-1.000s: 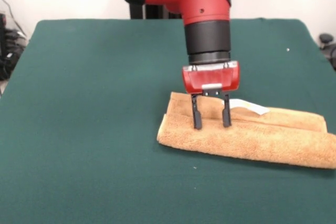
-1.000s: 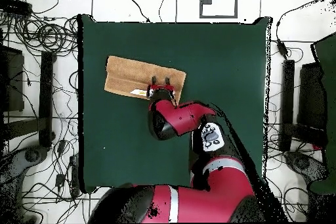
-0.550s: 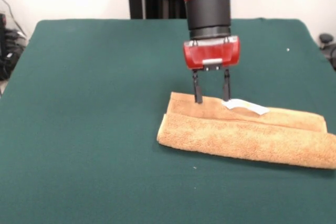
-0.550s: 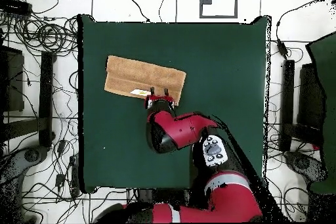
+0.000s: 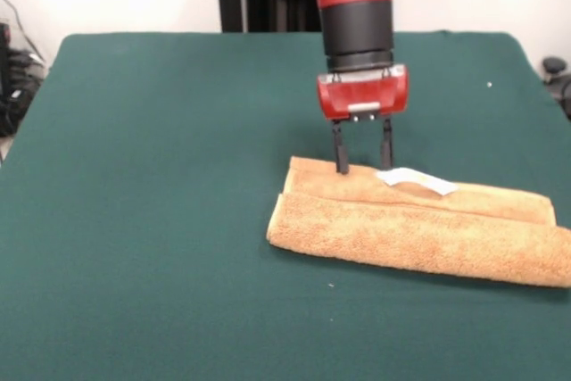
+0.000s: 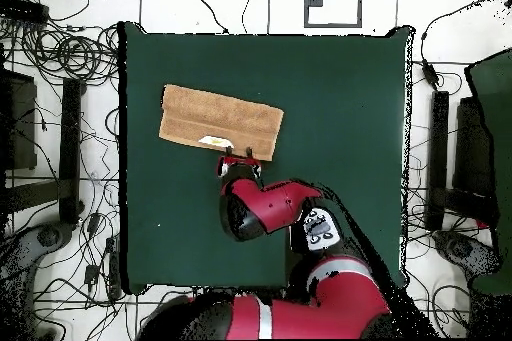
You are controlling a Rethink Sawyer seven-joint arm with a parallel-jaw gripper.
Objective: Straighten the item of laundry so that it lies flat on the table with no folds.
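The item of laundry (image 5: 419, 225) (image 6: 220, 120) is an orange-tan towel folded into a long strip on the green table (image 5: 161, 176) (image 6: 340, 107). A small white tag (image 5: 415, 179) (image 6: 211, 140) lies on its far fold. My gripper (image 5: 363, 167) (image 6: 239, 152) hangs open over the towel's far edge, just left of the tag in the front view. Its two black fingertips (image 5: 341, 165) are at or just above the cloth, and I cannot tell whether they touch it. Nothing is between them.
The towel's right end reaches the edge of the front view. Cables and dark equipment (image 6: 60, 107) ring the table on the floor. A small white speck (image 5: 489, 85) lies at the table's far right.
My gripper has drawn back from the towel's middle toward its far edge. It stays open. The towel has not moved.
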